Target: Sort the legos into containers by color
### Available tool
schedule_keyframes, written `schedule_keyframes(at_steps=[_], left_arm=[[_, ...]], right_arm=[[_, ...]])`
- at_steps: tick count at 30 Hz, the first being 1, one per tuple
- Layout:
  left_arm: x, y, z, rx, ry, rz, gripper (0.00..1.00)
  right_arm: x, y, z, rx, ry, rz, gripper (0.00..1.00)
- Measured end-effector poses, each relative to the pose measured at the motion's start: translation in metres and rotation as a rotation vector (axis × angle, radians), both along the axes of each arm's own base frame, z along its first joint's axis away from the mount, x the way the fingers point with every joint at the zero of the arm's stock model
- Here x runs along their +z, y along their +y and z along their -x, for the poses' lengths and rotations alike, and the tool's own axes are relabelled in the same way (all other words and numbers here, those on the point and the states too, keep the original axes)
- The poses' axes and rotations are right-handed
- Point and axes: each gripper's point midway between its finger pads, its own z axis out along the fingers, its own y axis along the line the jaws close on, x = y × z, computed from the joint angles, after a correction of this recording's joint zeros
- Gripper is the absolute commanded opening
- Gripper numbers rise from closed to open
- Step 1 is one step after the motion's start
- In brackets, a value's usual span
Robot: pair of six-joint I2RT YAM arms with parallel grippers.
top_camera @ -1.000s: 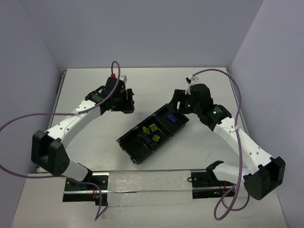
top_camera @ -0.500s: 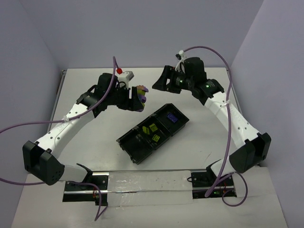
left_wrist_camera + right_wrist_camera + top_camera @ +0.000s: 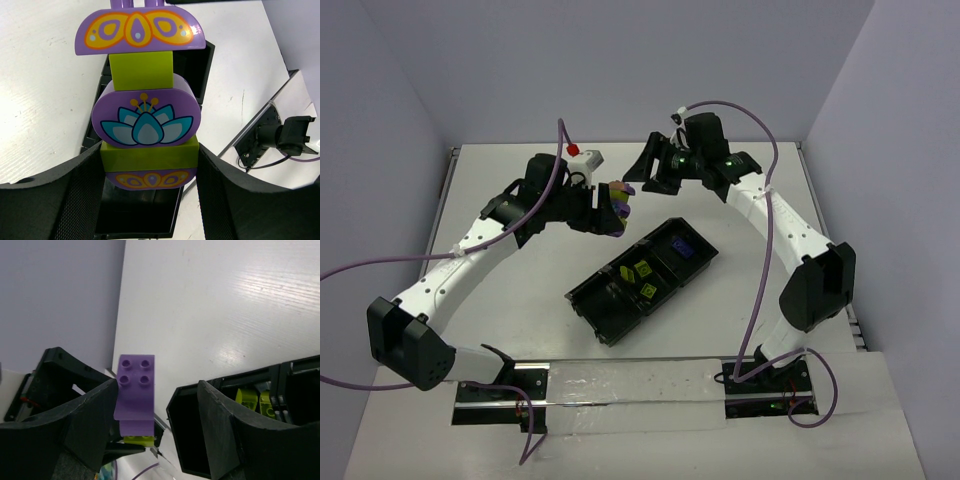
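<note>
Bright, even light falls from overhead; the table [image 3: 520, 300] carries soft, pale shadows beneath the arms [image 3: 470, 250]. In the top view a clear strip [image 3: 630, 385] at 6 o'clock shines with patchy glare. The left wrist view is crisp on the stack of bricks [image 3: 145, 120], its table washed out at 9 o'clock. The right wrist view has streaky glare at 2 o'clock and soft-edged fingers [image 3: 85, 435] at 6 o'clock.
</note>
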Motion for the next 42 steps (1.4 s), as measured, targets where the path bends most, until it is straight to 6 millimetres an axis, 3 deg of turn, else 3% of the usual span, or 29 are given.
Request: schedule_keyframes(at_steps=[12, 23, 27, 30, 33, 42], left_arm=[[0.001, -0.001, -0.001, -0.004, -0.005, 0.007, 0.00], [0.001, -0.002, -0.001, -0.006, -0.005, 0.009, 0.00], [0.001, -0.002, -0.002, -0.006, -0.005, 0.008, 0.00], [0.001, -0.002, -0.002, -0.005, -0.006, 0.007, 0.00], [0.000, -0.002, -0.002, -0.005, -0.006, 0.005, 0.00], [-0.004, -0.003, -0.001, -0.014, -0.010, 0.003, 0.00]], right_arm=[[0.019, 0.014, 0.002, 0.050, -0.031, -0.074, 0.65], [0.009, 0.022, 0.006, 0.085, -0.006, -0.074, 0.55], [0.005, 0.024, 0.007, 0.096, 0.001, -0.071, 0.42], [0.005, 0.025, 0.007, 0.094, 0.002, -0.071, 0.16], [0.002, 0.024, 0.006, 0.090, 0.004, -0.068, 0.00], [-0.001, 0.017, 0.005, 0.049, -0.001, -0.059, 0.00]])
